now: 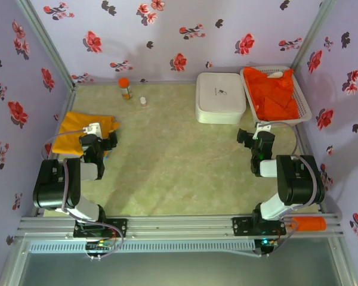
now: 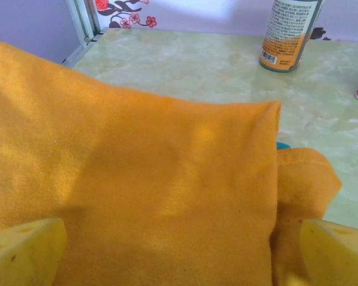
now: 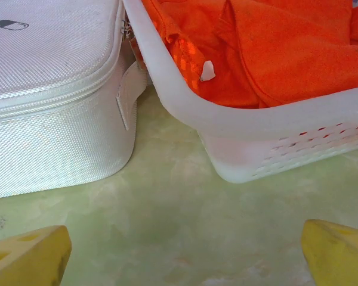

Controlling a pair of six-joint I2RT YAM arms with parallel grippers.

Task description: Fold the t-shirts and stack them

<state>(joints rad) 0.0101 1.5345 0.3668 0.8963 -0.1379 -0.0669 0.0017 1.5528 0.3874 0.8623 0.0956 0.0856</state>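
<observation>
T-shirts lie well apart. The mustard t-shirt (image 1: 76,132) lies folded on the table at the left edge of the top view, and the orange-red t-shirt (image 1: 273,95) is heaped in a white basket (image 1: 305,111) at the upper right, just beside a white zipped case (image 1: 220,98).

Only the mustard one looks folded, so I judge the task to be at its next step: getting the other shirt out flat. The left gripper (image 2: 179,256) hangs over the mustard cloth with its jaws wide apart, clamped on nothing. The right gripper (image 3: 185,257) faces the basket wall, also spread and empty.

Next, the right claw needs to drop onto the orange-red shirt, pinch it, and draw it toward the bare middle of the table. The claw must first clear the basket rim.

In the top view the left arm covers part of the mustard shirt, and no collar or sleeve can be picked out. A bluish scrap (image 2: 281,145) at the fold is possibly a label. The basket wall hides the lower layers of the orange-red shirt.
</observation>
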